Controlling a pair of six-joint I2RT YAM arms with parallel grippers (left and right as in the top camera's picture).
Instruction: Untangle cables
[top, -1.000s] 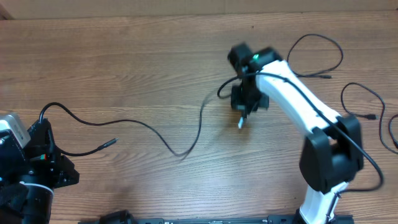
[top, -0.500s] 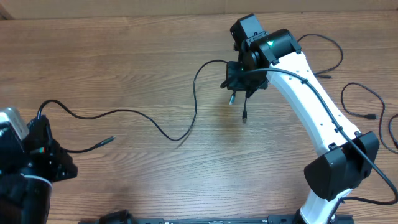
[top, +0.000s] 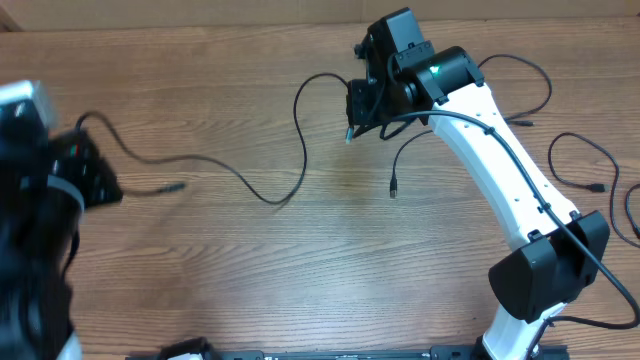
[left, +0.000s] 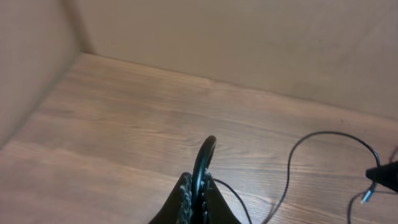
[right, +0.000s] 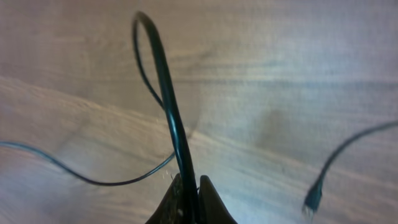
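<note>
Wood bench (top: 200, 280), tan wall (left: 249, 37) behind. Left and right jaws each clamp a cable (right: 173, 115), seemingly one strand.

you've got one long cable (top: 303, 150), thin and black, winding in loose curves over the surface (top: 200, 80) left of the right arm (top: 500, 150). a short strand (top: 400, 152) ends in a small plug (top: 393, 188) just left of that arm. right of the arm lie a looped cable (top: 548, 88) and a curved cable (top: 597, 187).

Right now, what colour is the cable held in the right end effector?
Black; the cable shows best in the right wrist view.
</note>
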